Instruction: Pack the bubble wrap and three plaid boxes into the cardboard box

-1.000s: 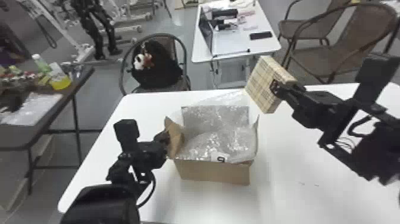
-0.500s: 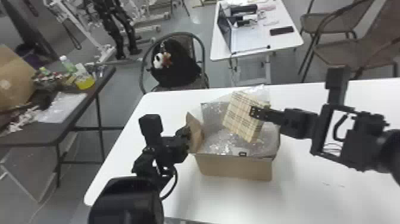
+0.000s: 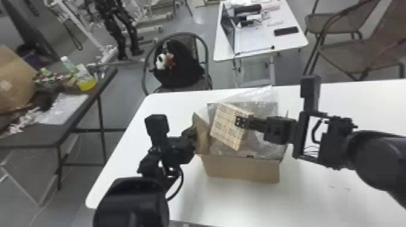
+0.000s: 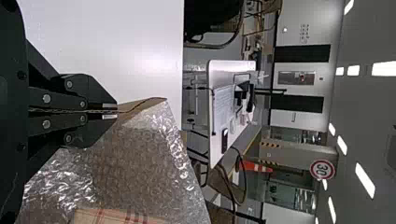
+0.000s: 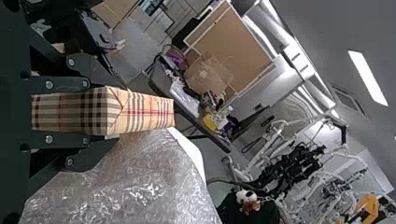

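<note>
Black right gripper [image 3: 241, 121] clamped on a beige plaid box [image 3: 226, 129], over the open brown cardboard box [image 3: 241, 170]
Black left gripper [image 3: 193, 135] pinches the brown cardboard flap [image 3: 201, 140]; clear bubble wrap [image 3: 269, 146] lies below the right one. White table [image 3: 305, 199] beneath both; beyond the left, a round red-rimmed sign [image 4: 322, 170].

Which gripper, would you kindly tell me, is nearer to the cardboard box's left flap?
Left: the left gripper pinches the edge of that flap. The right gripper is to the flap's right, over the bubble wrap, holding a plaid box.
</note>
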Controlling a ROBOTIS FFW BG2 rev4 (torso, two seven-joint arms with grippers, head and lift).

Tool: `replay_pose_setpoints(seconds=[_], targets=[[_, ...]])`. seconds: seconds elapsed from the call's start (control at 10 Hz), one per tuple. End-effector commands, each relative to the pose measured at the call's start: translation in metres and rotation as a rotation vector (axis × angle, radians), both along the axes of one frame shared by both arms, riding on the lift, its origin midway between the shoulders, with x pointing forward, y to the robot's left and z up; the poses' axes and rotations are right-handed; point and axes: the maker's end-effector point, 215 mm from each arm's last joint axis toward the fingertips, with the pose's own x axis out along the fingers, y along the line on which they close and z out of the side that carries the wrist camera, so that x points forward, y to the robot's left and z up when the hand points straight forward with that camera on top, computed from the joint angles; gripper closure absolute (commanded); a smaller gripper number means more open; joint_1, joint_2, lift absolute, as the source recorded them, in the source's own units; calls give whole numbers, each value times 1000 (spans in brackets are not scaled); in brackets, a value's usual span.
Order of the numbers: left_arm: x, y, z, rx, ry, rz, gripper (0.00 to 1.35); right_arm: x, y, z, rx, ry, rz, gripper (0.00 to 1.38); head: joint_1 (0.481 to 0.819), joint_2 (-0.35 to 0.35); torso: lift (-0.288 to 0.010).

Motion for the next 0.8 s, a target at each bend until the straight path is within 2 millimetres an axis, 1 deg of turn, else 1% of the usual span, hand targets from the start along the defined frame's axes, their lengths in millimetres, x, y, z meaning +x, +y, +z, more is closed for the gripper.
replay_pose_setpoints(seconds=[0.0,0.1,0.2,0.3,0.4,0.5,0.7], targets=[[1,-3,0,-3,-2,-2,1214,3,2,-11,-3,9,-5,645,695,350,-92],[-1,-1,0,-3,-2,2,1214,3,3,-6,5,1,-3,217,695,350,-92],[-1,0,-1,-3,0,3,1214,4,0,3,21,-6,3,41,695,350,-92],[-1,0,-1,-1,0,3,1214,4,-4,12,13,-19,39,87,695,350,-92],[-1,-1,-1,-3,0,2,1214,2,-9,28,15,-39,104,87,695,350,-92],[-2,-1,-2,-3,1,2,1214,5,-24,41,-10,-75,128,87,695,350,-92],[-3,1,-1,-1,-2,4,1214,26,-77,58,-63,-209,-5,91,695,350,-92]])
